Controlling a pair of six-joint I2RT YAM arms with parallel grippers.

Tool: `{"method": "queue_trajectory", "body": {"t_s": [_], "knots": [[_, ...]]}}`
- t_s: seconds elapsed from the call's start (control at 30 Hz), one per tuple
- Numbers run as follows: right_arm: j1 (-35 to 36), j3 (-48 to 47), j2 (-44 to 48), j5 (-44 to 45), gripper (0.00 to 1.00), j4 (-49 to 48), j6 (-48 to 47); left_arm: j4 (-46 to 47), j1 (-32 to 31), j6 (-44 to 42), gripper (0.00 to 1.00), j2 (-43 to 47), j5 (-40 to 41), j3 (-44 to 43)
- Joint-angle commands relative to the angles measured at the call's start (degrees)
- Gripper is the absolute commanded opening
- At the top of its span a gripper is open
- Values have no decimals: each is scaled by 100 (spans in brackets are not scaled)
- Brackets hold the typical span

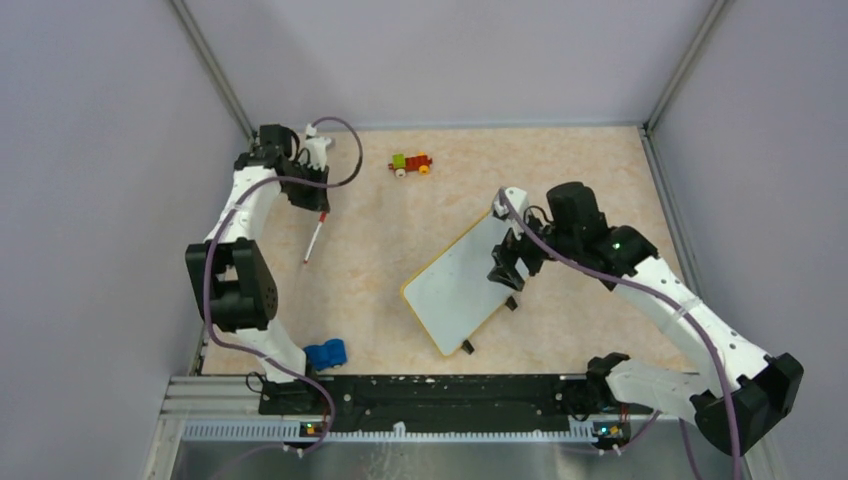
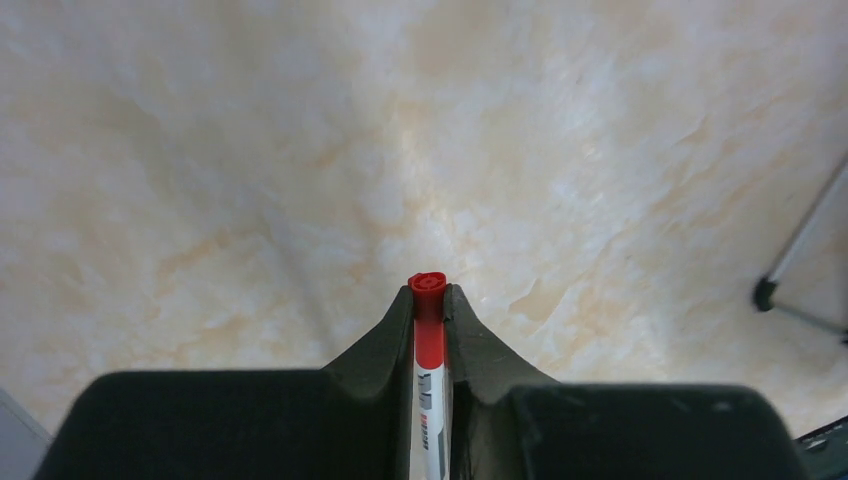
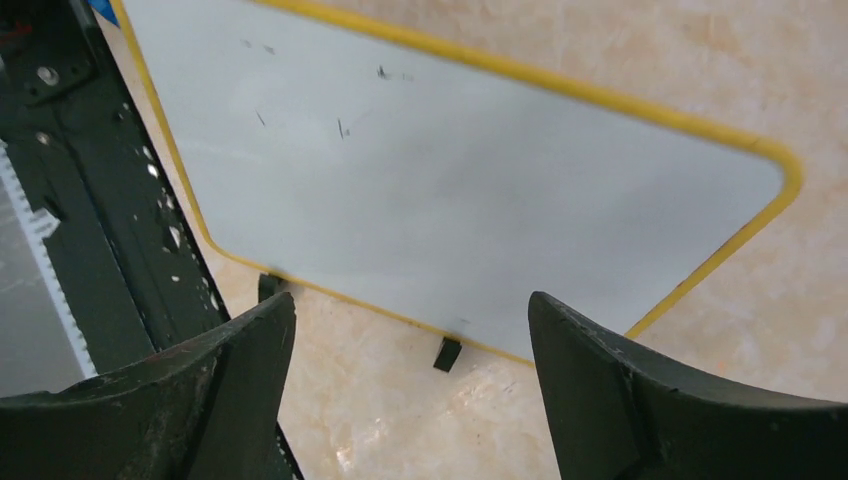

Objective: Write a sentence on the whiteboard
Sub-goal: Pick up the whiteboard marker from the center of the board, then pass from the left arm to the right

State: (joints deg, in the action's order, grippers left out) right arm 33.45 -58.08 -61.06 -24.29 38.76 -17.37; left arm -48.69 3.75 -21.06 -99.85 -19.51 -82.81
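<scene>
Cell floor is a flat beige marbled tabletop [image 1: 560, 170], matte, running under and all round both tools. A plain pale lilac-grey back wall [image 1: 440, 50] stands beyond the left gripper [image 2: 430, 300] and right gripper [image 3: 410, 300]. A same-colour left wall panel [image 1: 90, 150] is near the left gripper's outboard side. The right wall panel [image 1: 780, 130] is well apart from the right gripper. Thin grey metal corner posts [image 1: 212, 68] sit at both back corners. A black rail [image 1: 440, 392] and a ribbed aluminium extrusion [image 1: 400, 430] lie behind the tools at the near edge. Light is even and diffuse, with soft shadows only.
</scene>
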Motion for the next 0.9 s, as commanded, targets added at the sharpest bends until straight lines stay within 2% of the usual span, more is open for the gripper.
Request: {"method": "queue_trajectory", "body": {"t_s": [0.0, 0.2, 0.37, 0.57, 0.73, 0.87], "knots": [[-139, -842, -32, -812, 84, 57, 63, -115, -15, 608, 0, 570, -1027, -948], [-146, -1608, -461, -883, 85, -435, 702, 639, -15, 1846, 0, 1073, -1954, -1540], [-146, -2216, -1003, -1124, 84, -1225, 1593, 1984, -24, 3331, 0, 1515, -2678, -1551], [-69, -2827, -1660, -1614, 80, -2493, 2973, 4516, -43, 5581, 0, 2307, -2955, -435], [247, -3215, -2171, -1651, 77, -3140, 3618, 5561, -88, 6732, 0, 2551, -3044, 18], [608, -3568, -2551, -1611, 76, -3262, 3744, 6388, -87, 7804, 0, 2651, -3192, 426]]}}
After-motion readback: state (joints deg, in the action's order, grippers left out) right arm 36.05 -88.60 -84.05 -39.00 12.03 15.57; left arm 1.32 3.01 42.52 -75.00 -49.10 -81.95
